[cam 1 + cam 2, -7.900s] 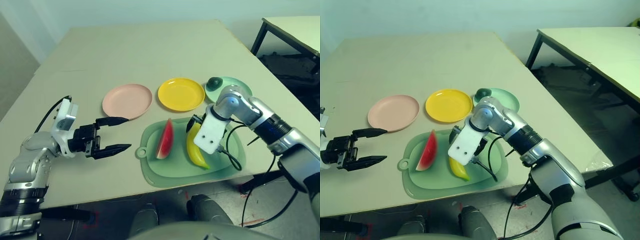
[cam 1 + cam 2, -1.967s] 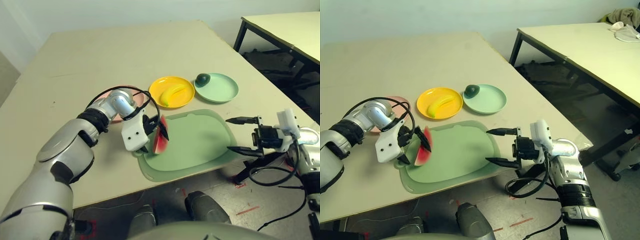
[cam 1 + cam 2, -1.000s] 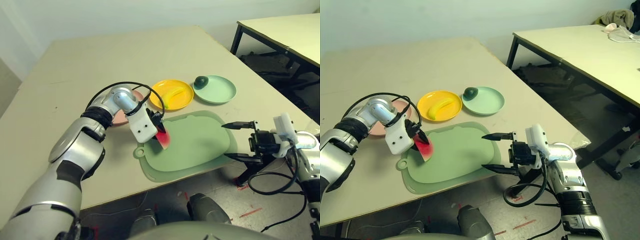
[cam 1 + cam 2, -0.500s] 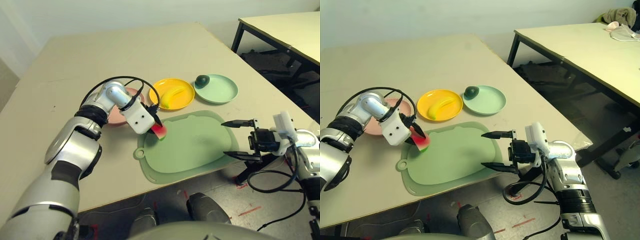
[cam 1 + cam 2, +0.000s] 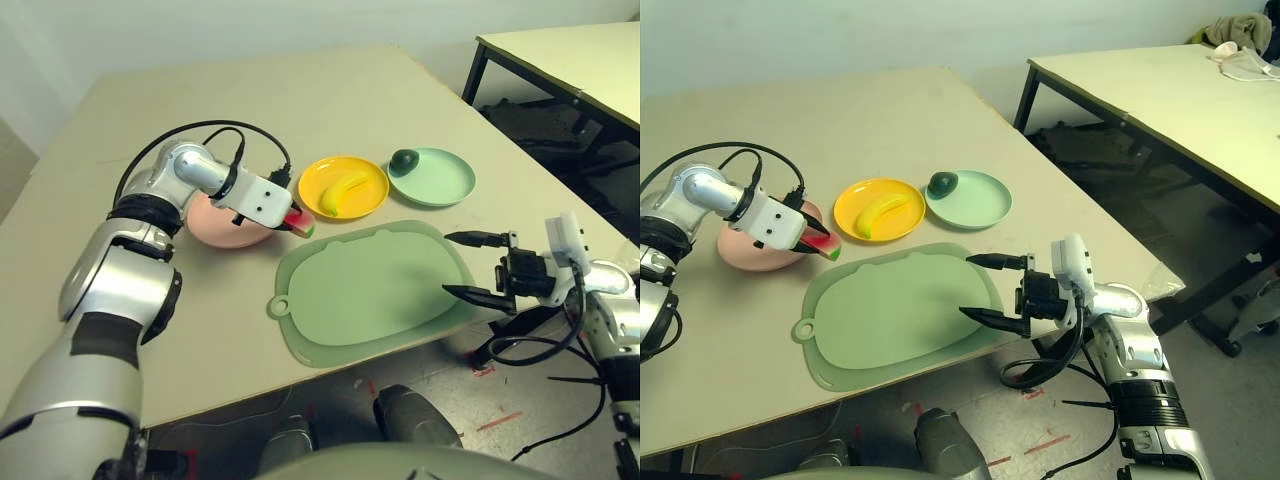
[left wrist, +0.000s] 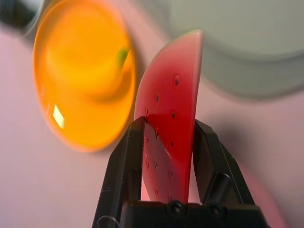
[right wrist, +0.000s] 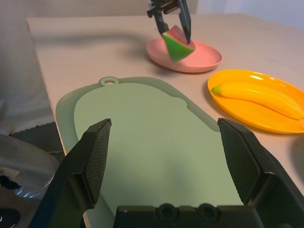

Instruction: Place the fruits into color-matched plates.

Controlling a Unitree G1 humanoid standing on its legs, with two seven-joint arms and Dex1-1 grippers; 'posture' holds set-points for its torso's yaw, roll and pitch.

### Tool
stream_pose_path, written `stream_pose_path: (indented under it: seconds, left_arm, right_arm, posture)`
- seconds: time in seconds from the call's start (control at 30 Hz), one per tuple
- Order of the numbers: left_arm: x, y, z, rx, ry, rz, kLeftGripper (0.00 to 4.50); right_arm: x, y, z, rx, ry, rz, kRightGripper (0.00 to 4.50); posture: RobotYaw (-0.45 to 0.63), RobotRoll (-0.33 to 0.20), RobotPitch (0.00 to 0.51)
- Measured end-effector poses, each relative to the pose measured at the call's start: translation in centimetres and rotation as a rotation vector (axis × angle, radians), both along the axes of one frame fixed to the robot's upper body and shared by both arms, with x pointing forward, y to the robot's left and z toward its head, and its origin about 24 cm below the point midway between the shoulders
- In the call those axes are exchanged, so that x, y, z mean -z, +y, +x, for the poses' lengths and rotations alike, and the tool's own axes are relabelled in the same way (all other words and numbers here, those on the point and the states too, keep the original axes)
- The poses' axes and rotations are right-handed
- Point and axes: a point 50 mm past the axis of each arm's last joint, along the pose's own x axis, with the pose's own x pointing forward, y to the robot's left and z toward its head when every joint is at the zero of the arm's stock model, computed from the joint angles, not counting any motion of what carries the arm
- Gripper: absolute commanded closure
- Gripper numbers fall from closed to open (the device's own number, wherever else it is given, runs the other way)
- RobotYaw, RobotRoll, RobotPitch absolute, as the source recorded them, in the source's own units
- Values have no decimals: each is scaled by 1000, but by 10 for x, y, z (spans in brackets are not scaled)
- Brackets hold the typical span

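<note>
My left gripper [image 6: 169,142] clamps the watermelon wedge [image 6: 171,118] across its flat faces, likely rigid, light, slippery plastic; my right gripper [image 7: 166,156] stands open, empty.

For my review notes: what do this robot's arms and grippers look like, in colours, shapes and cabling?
Both arms are rounded silver shells with black bands at the joints. Each wrist carries a white block and ends in a black gripper with two tapering black fingers: the left gripper and the right gripper. Loose black cables loop over the left forearm and hang below the right wrist.
</note>
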Motion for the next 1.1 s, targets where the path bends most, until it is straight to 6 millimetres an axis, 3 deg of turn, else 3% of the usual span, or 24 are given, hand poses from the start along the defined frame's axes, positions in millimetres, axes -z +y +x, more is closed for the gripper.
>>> stream_pose_path:
  seconds: [0.23, 0.5, 0.8, 1.1]
  left_arm:
    - [3, 25, 10, -230, -125, 45, 3014]
    - [15, 38, 11, -328, -165, 67, 3014]
    - [26, 37, 9, -333, -135, 71, 22]
    - [24, 37, 8, -335, -123, 48, 22]
  right_arm:
    - [-4, 4, 0, -3, -17, 0, 0]
    - [-2, 4, -3, -2, -1, -1, 0]
    - [-1, 2, -4, 0, 4, -9, 0]
    - [-2, 3, -4, 4, -1, -9, 0]
  posture:
    - [-285, 0, 32]
    - [-293, 0, 29]
    - [-297, 0, 25]
    - [-292, 0, 23]
